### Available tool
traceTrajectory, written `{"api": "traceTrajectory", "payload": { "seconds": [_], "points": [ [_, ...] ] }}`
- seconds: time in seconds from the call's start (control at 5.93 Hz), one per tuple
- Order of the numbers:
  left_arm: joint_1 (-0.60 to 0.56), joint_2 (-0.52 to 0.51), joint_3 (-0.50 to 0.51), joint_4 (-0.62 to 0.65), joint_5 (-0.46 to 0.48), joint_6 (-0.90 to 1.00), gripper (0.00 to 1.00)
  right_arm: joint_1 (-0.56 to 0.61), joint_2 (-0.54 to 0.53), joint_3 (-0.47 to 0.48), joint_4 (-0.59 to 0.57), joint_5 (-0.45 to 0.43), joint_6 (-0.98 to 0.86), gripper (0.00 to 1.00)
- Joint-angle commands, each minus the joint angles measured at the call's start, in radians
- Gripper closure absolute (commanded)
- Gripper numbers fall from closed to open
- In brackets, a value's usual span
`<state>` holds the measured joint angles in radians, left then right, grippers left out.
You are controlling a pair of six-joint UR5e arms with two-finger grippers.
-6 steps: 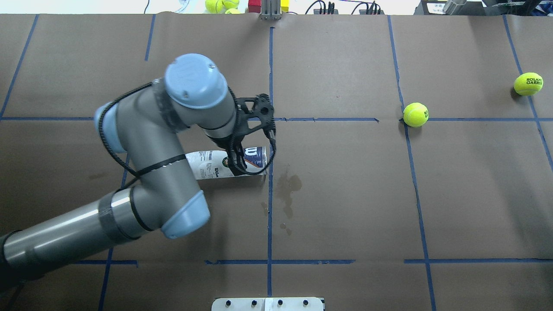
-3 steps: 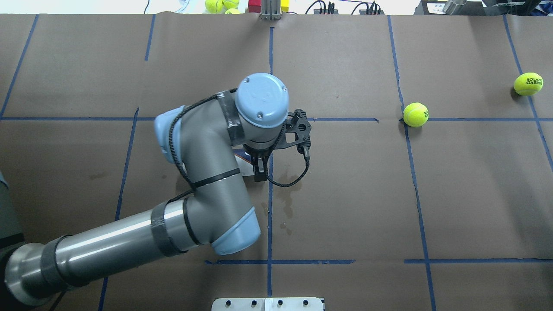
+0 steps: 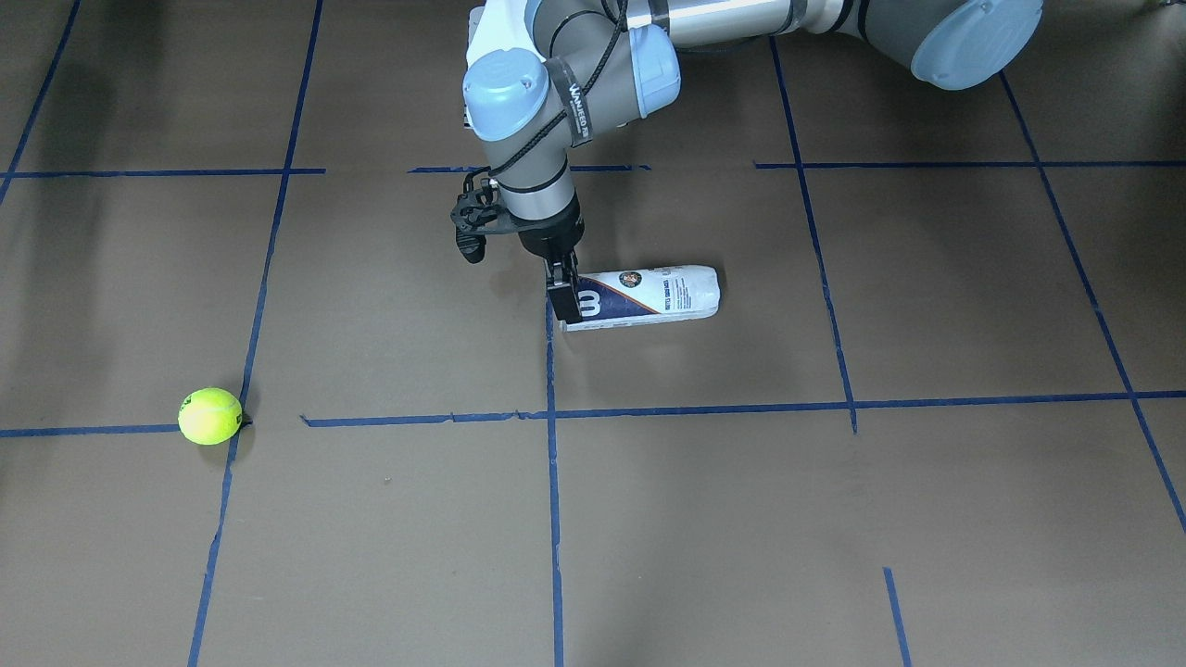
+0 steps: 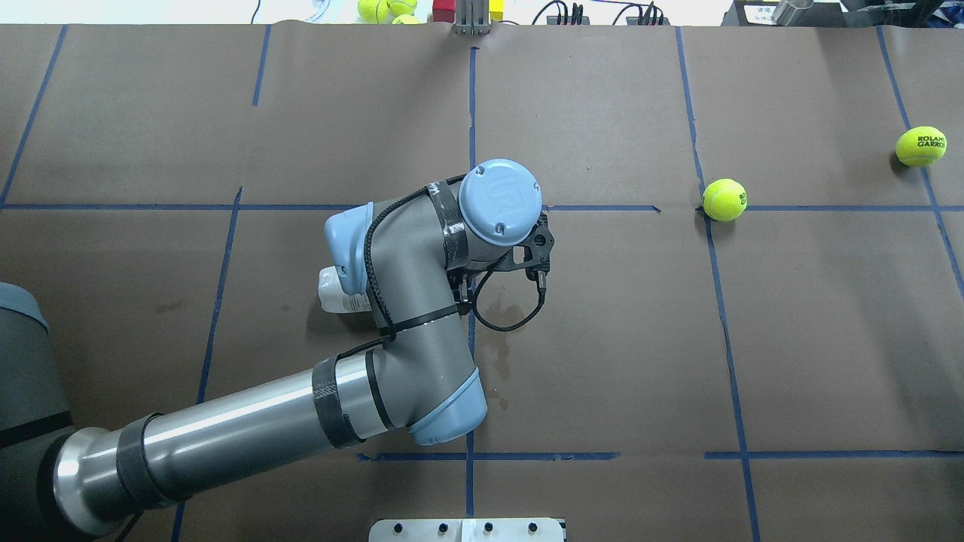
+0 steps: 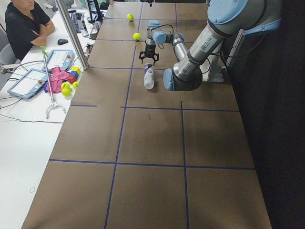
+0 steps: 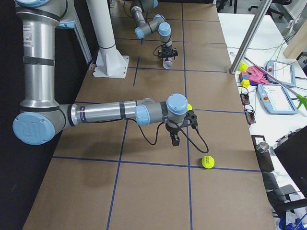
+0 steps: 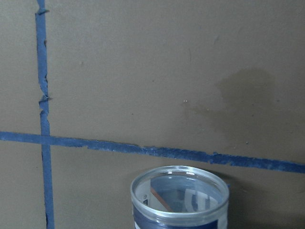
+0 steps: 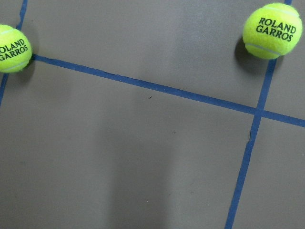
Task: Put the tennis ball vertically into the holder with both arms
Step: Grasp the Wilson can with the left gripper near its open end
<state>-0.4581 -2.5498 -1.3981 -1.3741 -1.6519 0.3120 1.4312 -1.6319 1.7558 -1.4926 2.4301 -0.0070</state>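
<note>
Holder lies on its side near the middle of the counter. Its open, silver-rimmed mouth faces the robot's right and its closed base faces the robot's left. A ball cannot drop in vertically while it lies like this, so the step in hand is judged to be standing it up.

Left tool points straight down at the mouth end, with one black finger in front of the "W" on the label. The fingers are open and do not clamp the can. The left wrist view shows the mouth but no fingers. A hold this close to the rim would probably let the arm pivot the can up onto its base.

Tennis ball rests at a blue tape crossing, well apart from the holder. The second tennis ball lies further out. Right tool hangs above the counter near both balls; open or closed cannot be told. It is likely staged there for a pick.
</note>
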Motion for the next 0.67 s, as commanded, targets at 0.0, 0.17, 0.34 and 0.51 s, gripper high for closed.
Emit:
{"api": "traceTrajectory", "payload": {
  "seconds": [0.0,0.17,0.34,0.51],
  "points": [
    [0.022,-0.001,0.028,-0.011,0.062,-0.002,0.00,-0.002,-0.002,0.002,0.000,0.009,-0.001,0.01],
    [0.025,-0.003,0.031,-0.013,0.063,-0.008,0.00,0.000,-0.002,0.002,0.000,0.009,-0.001,0.01],
    [0.038,0.000,0.034,-0.019,0.064,-0.031,0.00,-0.002,-0.002,0.001,0.000,0.009,-0.001,0.01],
    [0.038,0.000,0.037,-0.023,0.066,-0.031,0.00,-0.003,0.000,-0.002,0.000,0.009,-0.002,0.01]
  ]
}}
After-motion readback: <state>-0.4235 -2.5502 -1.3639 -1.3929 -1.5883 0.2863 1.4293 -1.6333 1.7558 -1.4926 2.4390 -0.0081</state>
